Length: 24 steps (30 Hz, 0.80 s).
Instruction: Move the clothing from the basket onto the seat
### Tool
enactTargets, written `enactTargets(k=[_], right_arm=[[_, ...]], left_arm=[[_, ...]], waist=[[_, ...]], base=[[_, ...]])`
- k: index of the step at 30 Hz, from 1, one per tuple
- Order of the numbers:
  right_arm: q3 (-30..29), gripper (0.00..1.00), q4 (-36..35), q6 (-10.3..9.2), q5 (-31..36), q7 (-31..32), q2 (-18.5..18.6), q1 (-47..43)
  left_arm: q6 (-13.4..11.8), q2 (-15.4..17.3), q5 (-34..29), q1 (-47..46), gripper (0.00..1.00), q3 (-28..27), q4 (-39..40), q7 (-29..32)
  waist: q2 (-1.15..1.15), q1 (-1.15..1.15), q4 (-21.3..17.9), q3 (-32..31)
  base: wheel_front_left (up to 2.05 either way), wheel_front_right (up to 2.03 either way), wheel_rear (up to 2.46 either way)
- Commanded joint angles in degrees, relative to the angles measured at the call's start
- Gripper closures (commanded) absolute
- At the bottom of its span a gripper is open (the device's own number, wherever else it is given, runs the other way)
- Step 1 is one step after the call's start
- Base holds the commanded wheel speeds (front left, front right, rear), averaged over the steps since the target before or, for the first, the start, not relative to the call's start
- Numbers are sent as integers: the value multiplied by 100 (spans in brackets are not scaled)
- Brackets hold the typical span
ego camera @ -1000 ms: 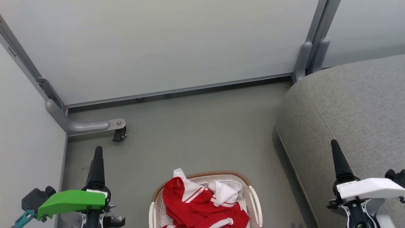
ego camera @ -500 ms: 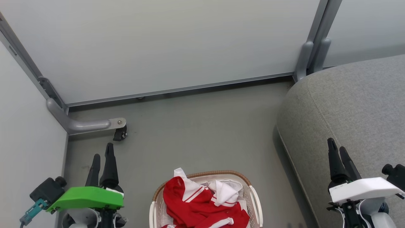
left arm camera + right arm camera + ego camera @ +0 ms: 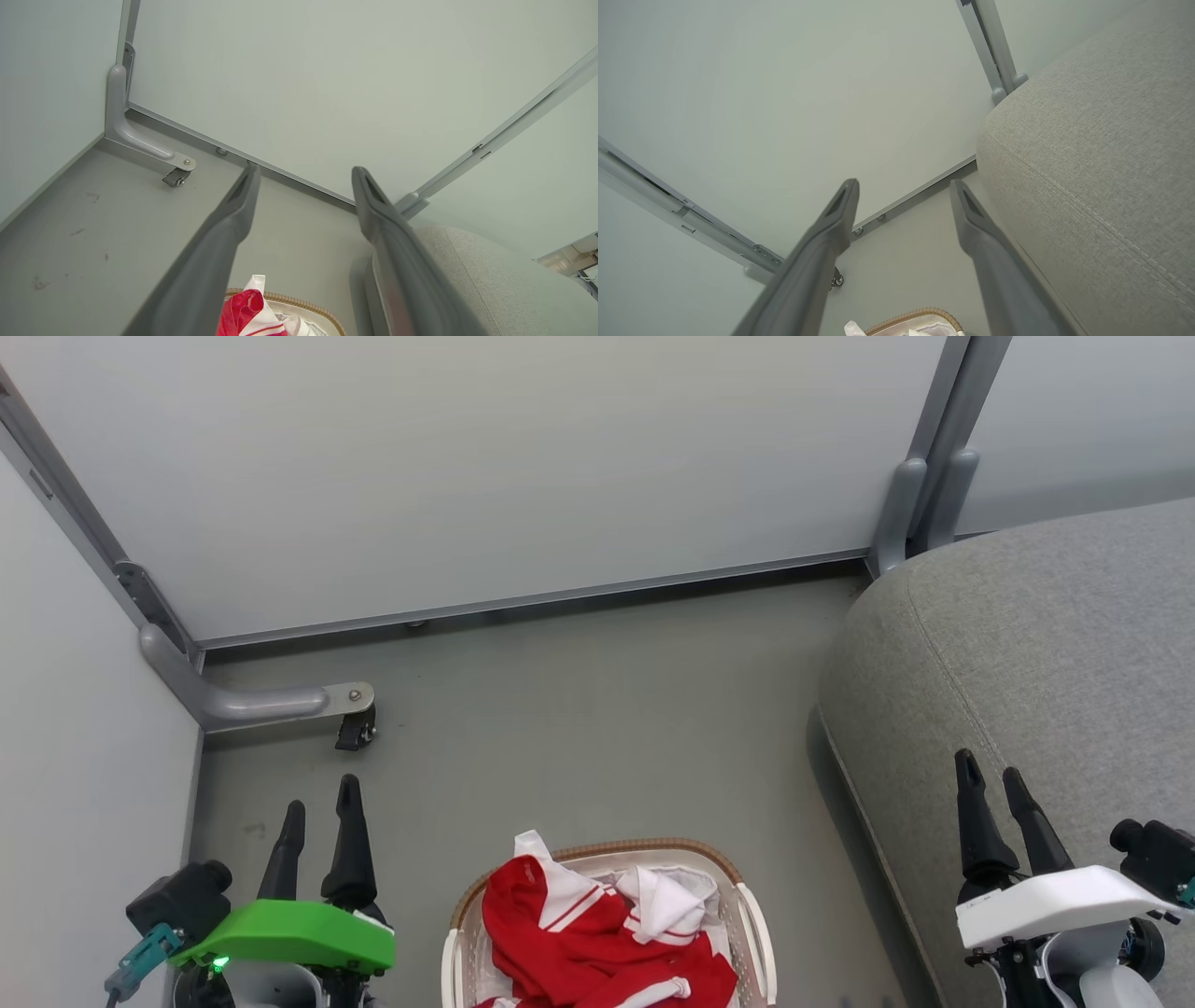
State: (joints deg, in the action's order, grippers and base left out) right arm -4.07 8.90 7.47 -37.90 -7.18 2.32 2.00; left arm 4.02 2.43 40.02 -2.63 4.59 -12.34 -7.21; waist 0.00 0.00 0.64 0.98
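Here your red-and-white clothing [image 3: 597, 943] lies heaped in the basket [image 3: 635, 847], which stands on the grey floor [image 3: 579, 709] near the seat [image 3: 1046, 644], to its left. Your left gripper [image 3: 322, 795] hovers beside the basket with its fingers spread apart, holding nothing; your right gripper [image 3: 987, 765], equally spread and empty, hangs before the seat, touching nothing.

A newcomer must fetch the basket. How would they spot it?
Find the big grey-green seat on the right; on the grey floor left of it stands the basket. It alone is small, oval, white, tan-rimmed, and holds red clothing.
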Motion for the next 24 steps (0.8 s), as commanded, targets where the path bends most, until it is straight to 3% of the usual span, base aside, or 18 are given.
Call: enactTargets(k=[1,24], right_arm=[[18,0,-76,2,197,-66,41,-13],[151,0,-161,2,1535,-407,54,-138]], left_arm=[[-25,41,-132,17,0,18,25,-68],[-65,51,-1358,113,0,249,-116,-405]], waist=[[0,0,3,-2],[0,0,24,-19]], base=[[0,0,0],[0,0,0]])
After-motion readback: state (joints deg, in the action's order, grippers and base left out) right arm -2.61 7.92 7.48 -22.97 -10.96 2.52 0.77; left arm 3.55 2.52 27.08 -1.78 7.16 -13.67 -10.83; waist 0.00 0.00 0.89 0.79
